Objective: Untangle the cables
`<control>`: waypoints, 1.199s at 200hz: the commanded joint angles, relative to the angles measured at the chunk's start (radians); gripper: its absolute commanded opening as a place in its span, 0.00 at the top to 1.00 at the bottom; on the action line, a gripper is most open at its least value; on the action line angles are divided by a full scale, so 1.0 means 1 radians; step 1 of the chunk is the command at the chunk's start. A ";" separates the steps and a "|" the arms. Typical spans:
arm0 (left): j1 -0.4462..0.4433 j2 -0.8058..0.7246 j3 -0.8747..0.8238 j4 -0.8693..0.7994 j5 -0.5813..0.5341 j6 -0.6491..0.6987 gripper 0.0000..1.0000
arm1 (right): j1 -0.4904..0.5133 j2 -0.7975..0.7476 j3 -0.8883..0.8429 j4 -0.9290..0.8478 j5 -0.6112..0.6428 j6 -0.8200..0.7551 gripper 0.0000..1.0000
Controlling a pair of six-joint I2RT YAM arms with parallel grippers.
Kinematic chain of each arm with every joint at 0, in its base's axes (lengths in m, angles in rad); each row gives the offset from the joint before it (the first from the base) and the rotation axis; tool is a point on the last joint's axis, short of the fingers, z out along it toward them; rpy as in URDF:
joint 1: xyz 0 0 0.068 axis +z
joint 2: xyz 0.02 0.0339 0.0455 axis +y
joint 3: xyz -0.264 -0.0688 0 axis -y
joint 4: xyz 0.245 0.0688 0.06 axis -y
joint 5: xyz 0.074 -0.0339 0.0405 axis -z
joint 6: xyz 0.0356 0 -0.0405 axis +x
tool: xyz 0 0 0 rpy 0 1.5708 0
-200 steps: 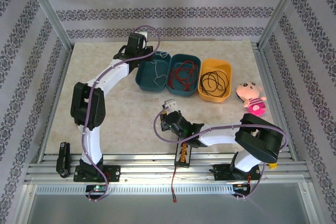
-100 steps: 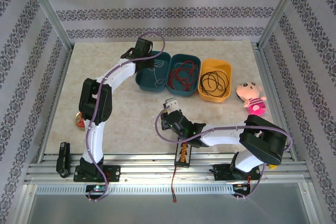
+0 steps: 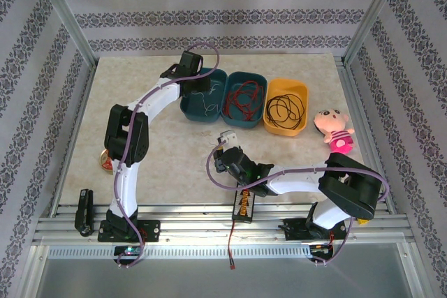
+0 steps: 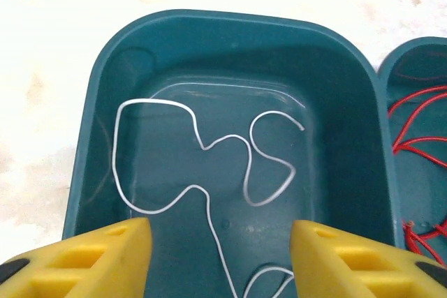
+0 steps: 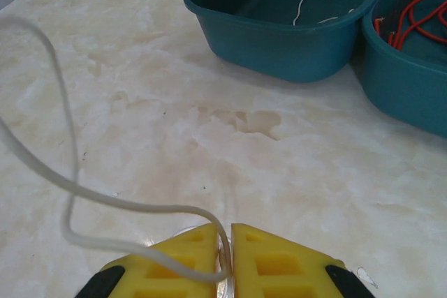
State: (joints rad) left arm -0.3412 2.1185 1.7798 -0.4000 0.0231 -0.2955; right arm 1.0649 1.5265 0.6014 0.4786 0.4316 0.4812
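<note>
Whitish cable (image 4: 204, 146): thin loose squiggle in teal bin (image 4: 230, 20), tail cut off at 6 o'clock. Left gripper (image 4: 220, 235) spread; right gripper (image 5: 225, 235) nearly pressed together.

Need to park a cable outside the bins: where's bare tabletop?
Bare: the stretch between the left teal bin and the right gripper, out to the left arm; also the strip behind the yellow bin. Crowded: bin row through the plush toy, near edge around the black device.
</note>
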 commanded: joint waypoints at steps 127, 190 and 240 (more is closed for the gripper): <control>0.031 -0.728 -0.836 0.244 0.143 -0.180 0.34 | -0.051 -0.101 0.101 -0.213 0.036 0.060 0.93; -0.030 -0.933 -1.148 0.322 0.215 -0.299 0.33 | -0.098 -0.099 0.143 -0.330 -0.060 0.149 0.87; -0.029 -1.093 -1.239 0.275 0.096 -0.394 0.25 | -0.099 0.024 0.357 -0.643 -0.226 0.182 0.73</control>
State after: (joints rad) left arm -0.3656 1.0904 0.5476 -0.1234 0.2039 -0.6125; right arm 0.9661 1.4822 0.8436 0.0334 0.3084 0.6342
